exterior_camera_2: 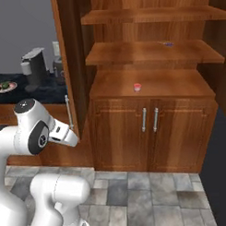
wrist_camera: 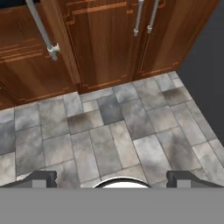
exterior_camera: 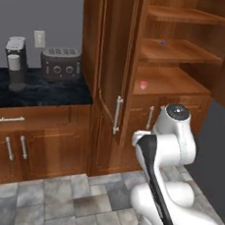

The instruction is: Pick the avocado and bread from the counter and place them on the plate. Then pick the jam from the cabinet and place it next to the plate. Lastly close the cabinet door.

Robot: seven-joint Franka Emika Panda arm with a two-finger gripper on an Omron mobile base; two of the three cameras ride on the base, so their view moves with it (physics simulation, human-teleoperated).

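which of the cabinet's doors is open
The tall narrow cabinet door with the long silver handle, swung out on the left; the two small lower doors are shut.

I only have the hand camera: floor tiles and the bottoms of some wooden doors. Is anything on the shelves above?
Observer: Yes, a small red and white jar stands on the lowest open shelf of the cabinet.
Operator: Is the tall door shut?
Observer: No, the cabinet door stands swung open.
Operator: Where's the plate?
Observer: The plate sits on the counter to the left, with food on it.
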